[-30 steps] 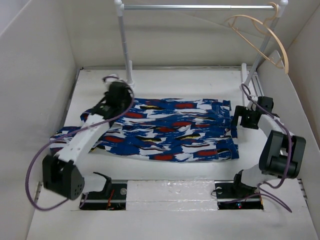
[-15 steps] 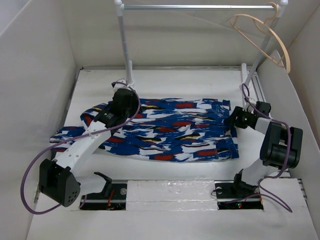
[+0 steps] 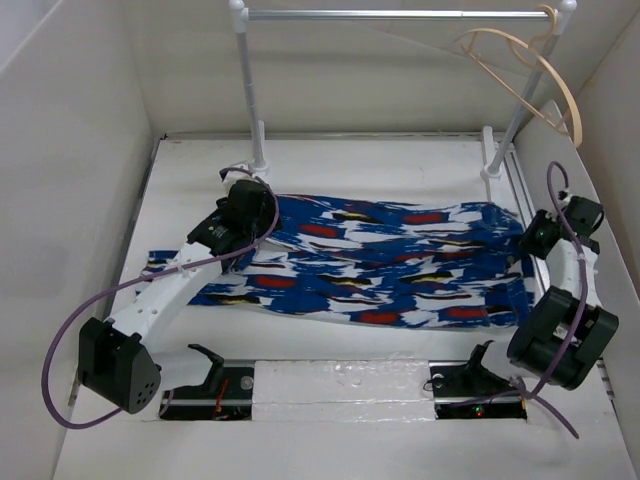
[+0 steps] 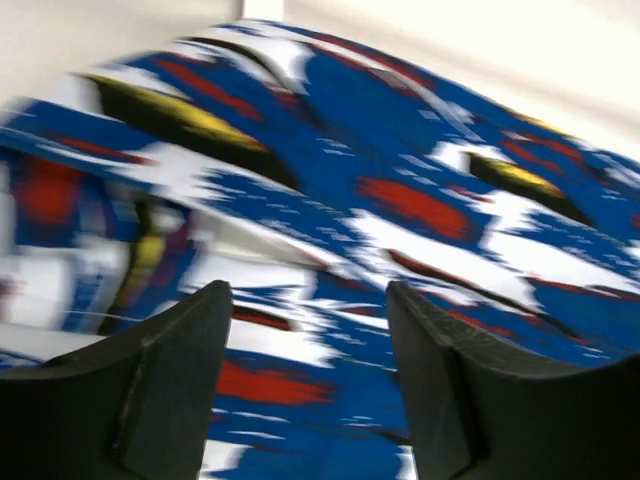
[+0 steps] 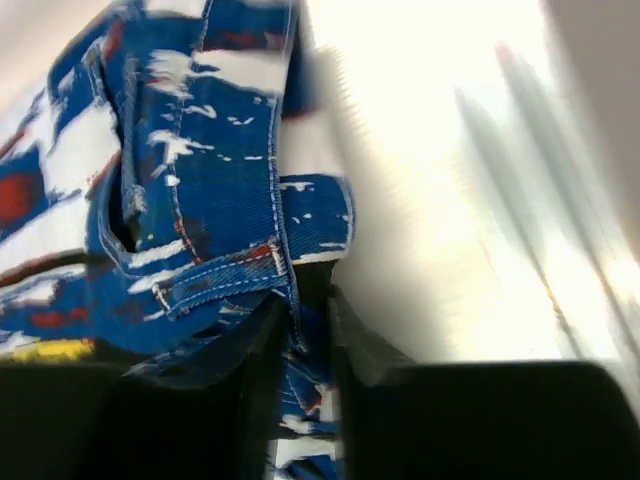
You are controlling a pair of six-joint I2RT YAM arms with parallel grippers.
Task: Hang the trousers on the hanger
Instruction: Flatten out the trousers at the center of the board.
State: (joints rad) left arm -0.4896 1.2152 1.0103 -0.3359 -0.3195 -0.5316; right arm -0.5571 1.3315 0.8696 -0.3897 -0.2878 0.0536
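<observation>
Top external view.
Item 1: trousers (image 3: 400, 265), spread flat on the table (image 3: 350, 165), waistband at the right.
Item 2: hanger (image 3: 573, 115), hung at the right end of the rail (image 3: 380, 14), well apart from the trousers.
Left gripper (image 4: 308, 300): over the left trouser end, its 2 fingers (image 4: 170, 390) parted, fabric beneath, nothing pinched.
Right gripper (image 5: 310, 305): fingers clamped on the waistband edge.
</observation>
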